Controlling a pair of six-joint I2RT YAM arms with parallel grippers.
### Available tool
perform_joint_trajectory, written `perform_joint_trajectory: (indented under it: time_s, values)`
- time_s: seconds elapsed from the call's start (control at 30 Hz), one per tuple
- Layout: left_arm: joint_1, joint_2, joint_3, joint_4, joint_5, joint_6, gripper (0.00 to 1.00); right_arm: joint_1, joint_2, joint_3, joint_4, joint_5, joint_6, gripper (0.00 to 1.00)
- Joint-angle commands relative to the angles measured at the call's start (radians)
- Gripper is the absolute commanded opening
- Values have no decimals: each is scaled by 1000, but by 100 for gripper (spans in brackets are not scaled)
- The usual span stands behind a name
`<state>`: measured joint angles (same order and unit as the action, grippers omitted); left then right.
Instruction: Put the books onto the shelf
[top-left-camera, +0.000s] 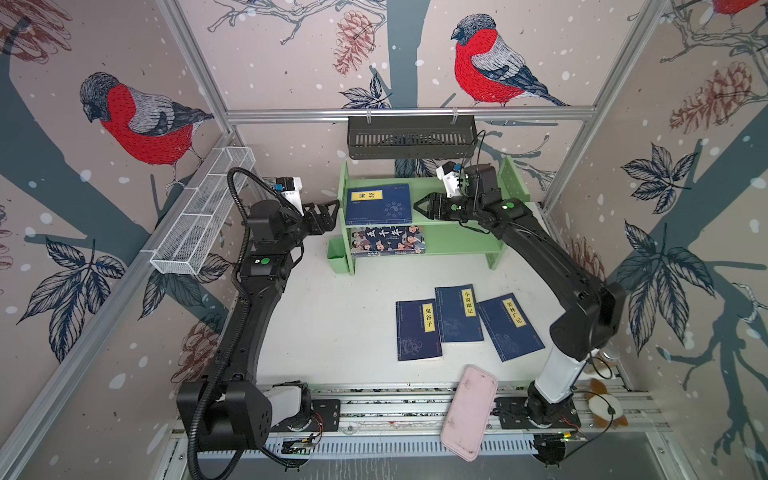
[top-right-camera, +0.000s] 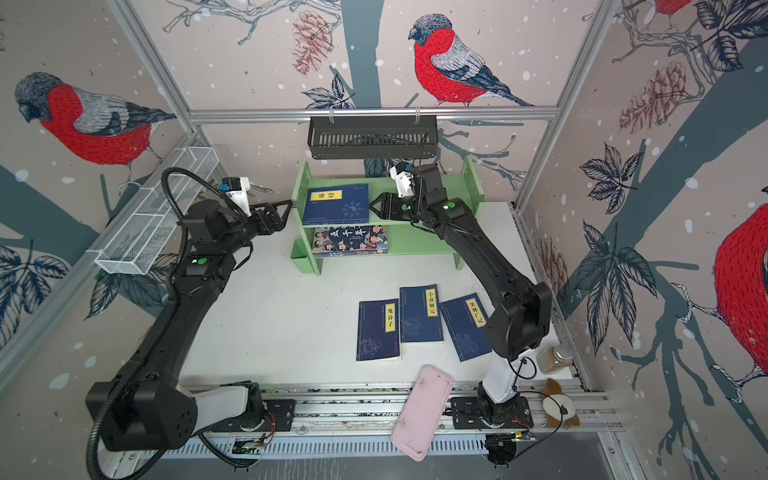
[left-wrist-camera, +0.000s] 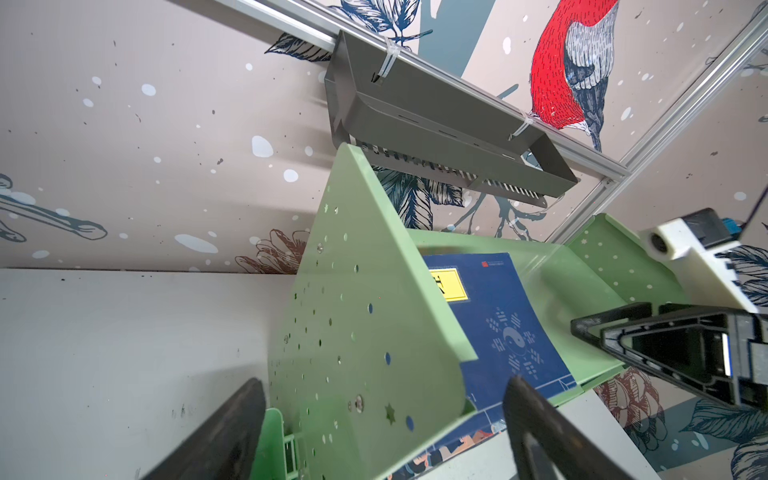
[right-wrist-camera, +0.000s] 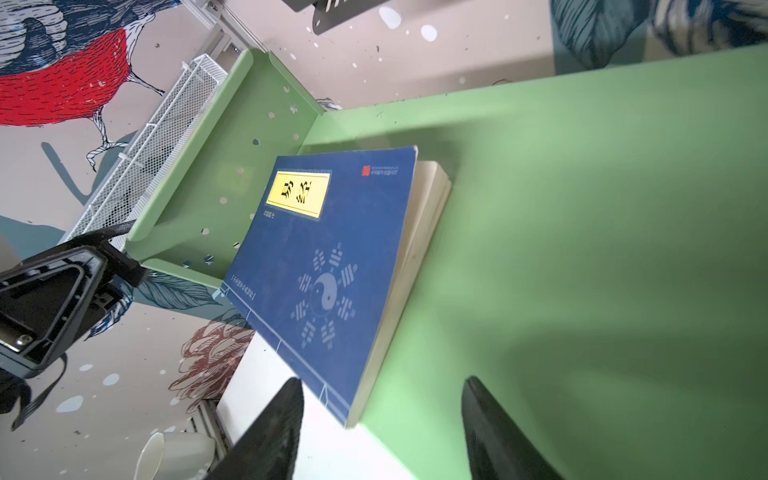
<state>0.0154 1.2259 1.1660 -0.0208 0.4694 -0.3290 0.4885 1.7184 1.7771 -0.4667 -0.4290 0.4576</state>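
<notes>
Three navy paperbacks (top-left-camera: 459, 313) lie near-right, long axes roughly near-to-far, closer to right gripper (top-left-camera: 416, 206); it and left gripper (top-left-camera: 334, 214) both gape empty.

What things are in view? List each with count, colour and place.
Shelf: one, green, back of table.
Books: five; navy book on top tier, cartoon book on lower tier, three navy books on table.
Case: one, pink, front edge.
Baskets: two; black basket on back rail, white wire basket on left rail.
Jar: one, amber, right edge.
Plush toy: one, brown, front right.
Cup: one, white, right wrist view only.
Grippers: two, black; left gripper open beside shelf's left panel, right gripper open beside top navy book.
</notes>
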Motion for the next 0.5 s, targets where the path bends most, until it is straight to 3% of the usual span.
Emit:
perform_joint_trajectory:
  time_s: [0.0,0.23,0.47]
  values:
    - [1,-31,5,-140,13,21,90,22,-140,-108,18,129,-57,62]
    - [3,-108,-149,-258,135,-87,89,118,-506,-533,94,265,-21,61]
    - [2,-126,-416,-97,341,-245,87,248,-754,-887,126,360,132,59]
